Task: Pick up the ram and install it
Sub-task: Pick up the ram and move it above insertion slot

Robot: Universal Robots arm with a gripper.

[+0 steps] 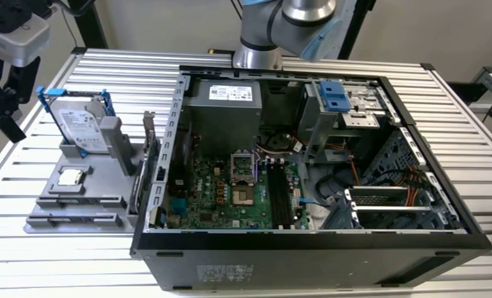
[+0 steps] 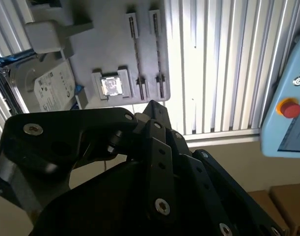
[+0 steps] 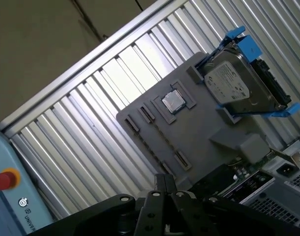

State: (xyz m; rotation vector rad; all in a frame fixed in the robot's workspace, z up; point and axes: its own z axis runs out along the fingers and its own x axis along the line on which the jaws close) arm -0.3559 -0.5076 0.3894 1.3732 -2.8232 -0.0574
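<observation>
The ram [image 1: 82, 202] is a thin dark strip held edge-on between the end clips of a grey fixture [image 1: 105, 186], on the exterior view's left of the computer case. Both wrist views show it from above as a fine line [image 2: 136, 56] [image 3: 164, 137]. A second strip that looks the same lies beside it [image 1: 79, 218]. My black gripper [image 1: 5, 121] hangs high at the exterior view's far left, over the table's edge. It is well apart from the ram and touches nothing. Its dark linkages rise in both wrist views [image 2: 152, 105] [image 3: 162, 178].
On the fixture are a silver hard drive in a blue frame [image 1: 80, 127] and a square processor chip [image 1: 70, 178]. A card [image 1: 149, 136] stands between fixture and open case [image 1: 312, 245]. Black slots [image 1: 277, 195] run along the motherboard [image 1: 221, 202]. A pendant's red button [image 2: 288, 108] sits beyond the table edge.
</observation>
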